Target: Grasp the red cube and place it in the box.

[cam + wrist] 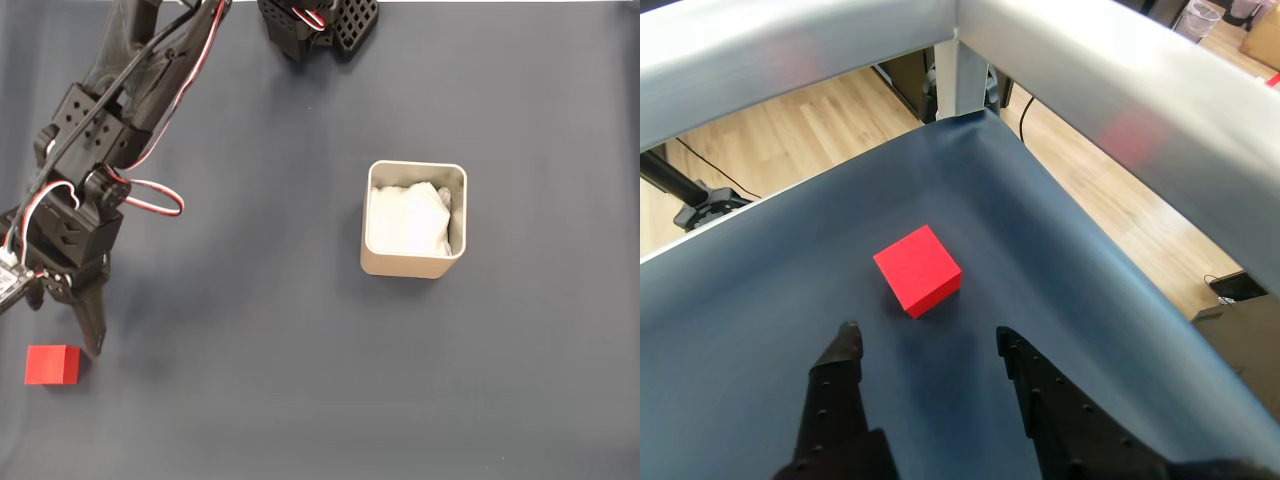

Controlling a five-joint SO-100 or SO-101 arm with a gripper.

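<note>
The cube (pixel 52 364) rests on the dark mat near its lower-left corner in the fixed view, well apart from the box (pixel 413 220), which stands right of centre with white crumpled lining inside. The cube is free: nothing touches it. The gripper (pixel 62 318) hangs just above and slightly right of the cube in that view, close but apart.

In the wrist view the cube (pixel 919 270) lies ahead of the gripper (pixel 925 345), roughly on the line between the two fingertips (pixel 845 340), turned so a corner faces the gap. The jaws stand spread, holding nothing, the gap wider than the cube.

Judgement: the coming move is a short advance forward and down to bracket the cube.

The fixed view gives the cube-to-box relation; the wrist view gives the jaw spread and cube rotation.
</note>
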